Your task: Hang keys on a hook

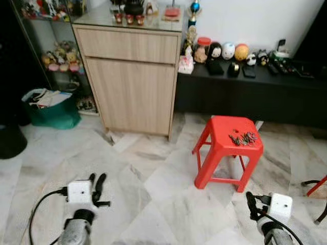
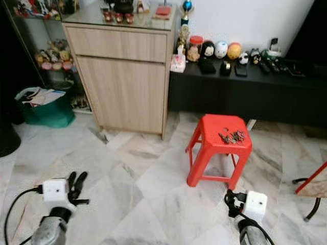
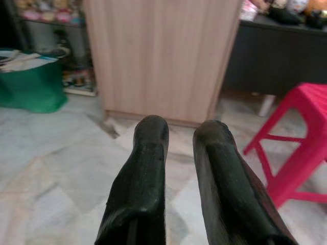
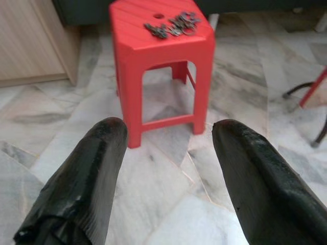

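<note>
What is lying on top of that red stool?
A bunch of keys lies on the seat of the red stool, toward its right side, next to a small hole in the seat. How many keys there are is too small to tell. Nothing covers them.

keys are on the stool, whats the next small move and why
Probably step toward the red stool and reach the right gripper forward over the keys. The keys lie loose on the stool top, well ahead of both grippers, and the right gripper is open, nearer the stool and pointed at it. The left gripper sits further off.
</note>
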Controlling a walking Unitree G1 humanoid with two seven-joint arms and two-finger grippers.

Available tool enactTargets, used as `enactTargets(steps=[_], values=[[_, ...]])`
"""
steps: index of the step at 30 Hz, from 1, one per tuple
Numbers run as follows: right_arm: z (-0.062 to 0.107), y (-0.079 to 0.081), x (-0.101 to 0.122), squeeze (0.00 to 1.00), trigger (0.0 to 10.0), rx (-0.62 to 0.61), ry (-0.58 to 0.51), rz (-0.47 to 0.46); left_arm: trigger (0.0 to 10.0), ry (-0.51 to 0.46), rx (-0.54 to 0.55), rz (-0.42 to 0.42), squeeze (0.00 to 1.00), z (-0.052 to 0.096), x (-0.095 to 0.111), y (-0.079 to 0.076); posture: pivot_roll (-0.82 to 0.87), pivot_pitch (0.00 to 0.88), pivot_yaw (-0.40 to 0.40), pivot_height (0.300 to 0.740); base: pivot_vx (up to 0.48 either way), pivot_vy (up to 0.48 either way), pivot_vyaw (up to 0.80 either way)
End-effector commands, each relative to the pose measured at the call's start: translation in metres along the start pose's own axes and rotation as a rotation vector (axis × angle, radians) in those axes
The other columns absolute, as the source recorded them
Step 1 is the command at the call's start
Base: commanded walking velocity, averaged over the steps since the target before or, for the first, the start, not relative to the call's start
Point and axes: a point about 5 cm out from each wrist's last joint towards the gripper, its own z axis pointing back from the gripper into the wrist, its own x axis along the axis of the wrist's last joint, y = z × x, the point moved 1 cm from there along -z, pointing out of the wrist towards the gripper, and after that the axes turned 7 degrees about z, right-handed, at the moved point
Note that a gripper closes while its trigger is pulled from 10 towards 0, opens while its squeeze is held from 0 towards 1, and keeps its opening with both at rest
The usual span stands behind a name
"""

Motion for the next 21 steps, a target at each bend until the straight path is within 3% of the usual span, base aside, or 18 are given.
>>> enactTargets(steps=[1, 8, 21], values=[[0.002, -0.009, -0.003, 0.00, 10.0, -0.040, 0.023, -0.021, 10.0, 0.004, -0.006, -0.007, 0.00, -0.001, 0.004, -0.003, 0.03, 0.000, -0.097, 0.740, 0.000, 0.000, 0.00], [0.000, -0.013, -0.003, 0.00, 10.0, -0.050, 0.041, -0.039, 10.0, -0.002, -0.012, 0.038, 0.00, -0.006, 0.012, -0.009, 0.04, 0.000, -0.098, 0.740, 0.000, 0.000, 0.00], [-0.005, -0.007, 0.002, 0.00, 10.0, -0.052, 0.030, -0.051, 10.0, 0.015, -0.023, 0.040, 0.00, -0.007, 0.015, -0.012, 0.04, 0.000, -0.095, 0.740, 0.308, 0.000, 0.00]])
